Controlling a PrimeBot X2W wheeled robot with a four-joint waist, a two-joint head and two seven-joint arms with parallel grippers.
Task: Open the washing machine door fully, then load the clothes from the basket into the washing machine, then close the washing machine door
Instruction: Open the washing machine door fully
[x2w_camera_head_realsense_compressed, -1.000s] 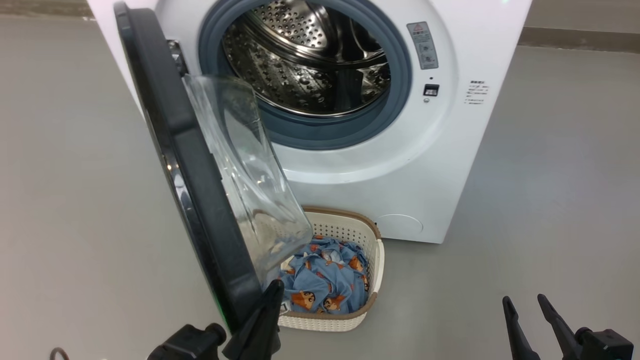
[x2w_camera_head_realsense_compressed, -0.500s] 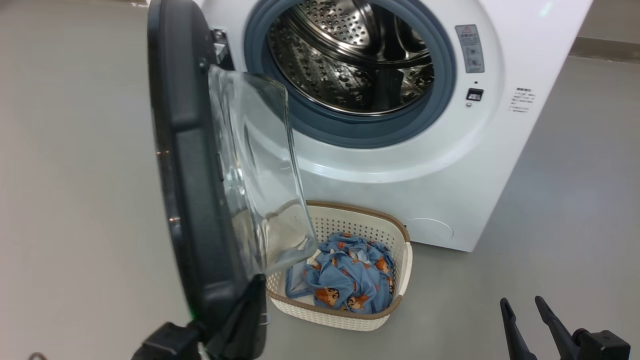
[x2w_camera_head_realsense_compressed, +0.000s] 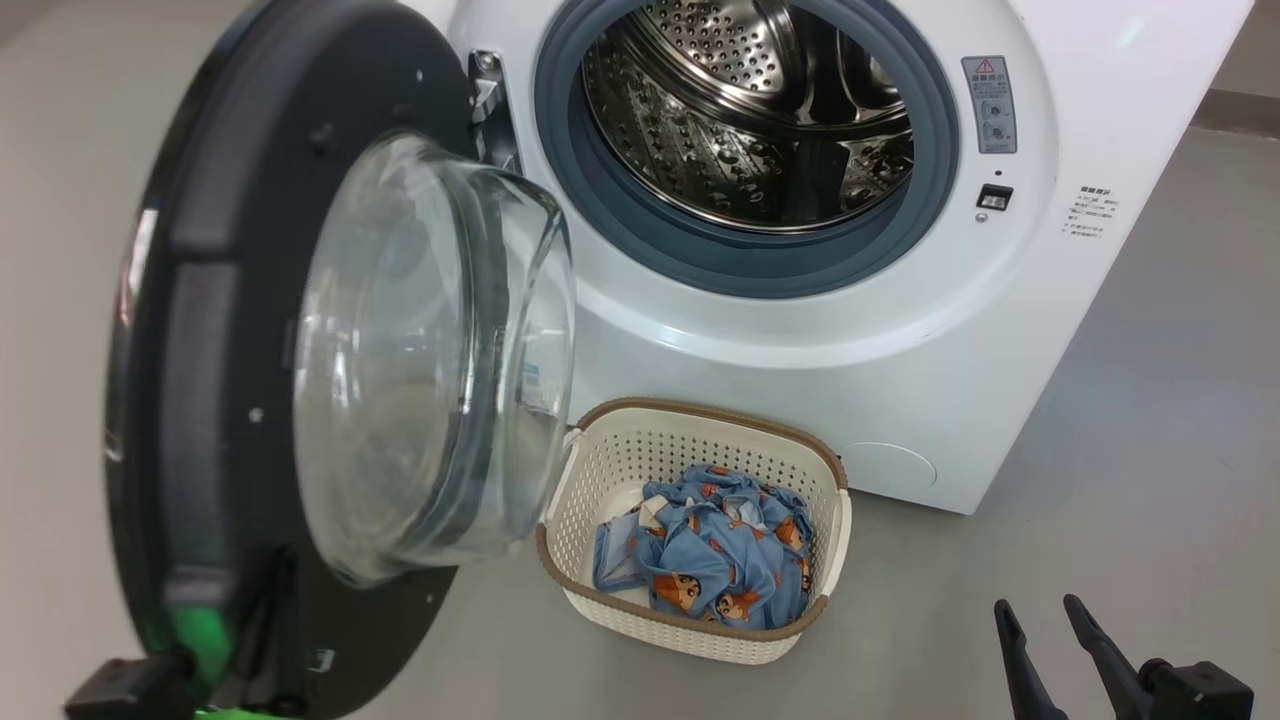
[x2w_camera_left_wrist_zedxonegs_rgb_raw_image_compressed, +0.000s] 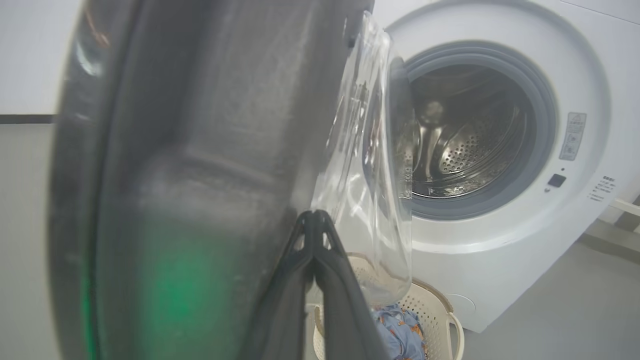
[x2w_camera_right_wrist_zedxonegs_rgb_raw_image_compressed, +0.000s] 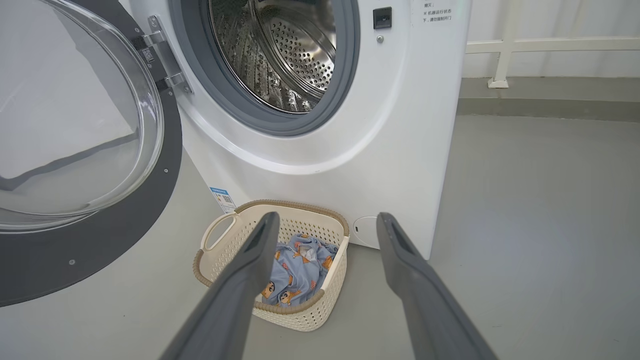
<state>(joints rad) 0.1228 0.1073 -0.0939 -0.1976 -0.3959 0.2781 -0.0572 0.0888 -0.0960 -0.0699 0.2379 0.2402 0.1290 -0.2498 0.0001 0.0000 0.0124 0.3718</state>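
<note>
Being braced only by the clenched left gripper (x2w_camera_left_wrist_zedxonegs_rgb_raw_image_compressed: 314, 215), the door (x2w_camera_head_realsense_compressed: 200, 300) could be lost and swung over the basket (x2w_camera_head_realsense_compressed: 700, 640); right gripper (x2w_camera_head_realsense_compressed: 1038, 604) was seen spread, empty.

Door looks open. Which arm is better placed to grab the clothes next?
Right, probably: the right gripper is open and aimed at the clothes in the basket; the left gripper is shut, by the door.
</note>
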